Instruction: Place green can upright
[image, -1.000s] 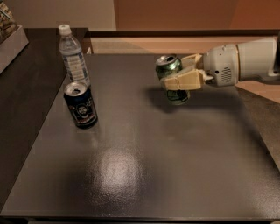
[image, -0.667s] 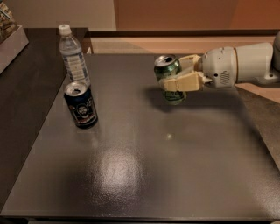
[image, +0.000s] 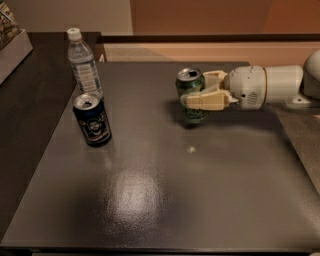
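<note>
Dark, glossy tabletop (image: 150, 200) fills the near ground, with a patch of glare and, further in, one small pale speck (image: 191, 148) I cannot identify.

Next back on the left stands the black can (image: 92, 120), upright with its silver top showing. It carries a round pale emblem. No wording on it can be read.

Right of centre and well apart from it is the green can (image: 190, 84), upright or very nearly so, with its silver end up. My tool (image: 196, 91) reaches in from the right and is closed on the can's body. One cream finger (image: 202, 101) lies across the front and the other sits behind. A shadow lies directly under the can. I cannot tell whether its base is touching the tabletop or is just above it. The pale green and black patterning is visible, but no brand can be read.

Assessment: the placing step is in hand, with the can oriented correctly and at or close to the surface. The next move, in my judgement, calls for confirming that the base sits flat, then parting the fingers evenly and drawing straight back to the right so neither finger drags the can over.

Furthest back, on the left, is the water bottle (image: 85, 65), upright and capped in white. Its label print is illegible.
</note>
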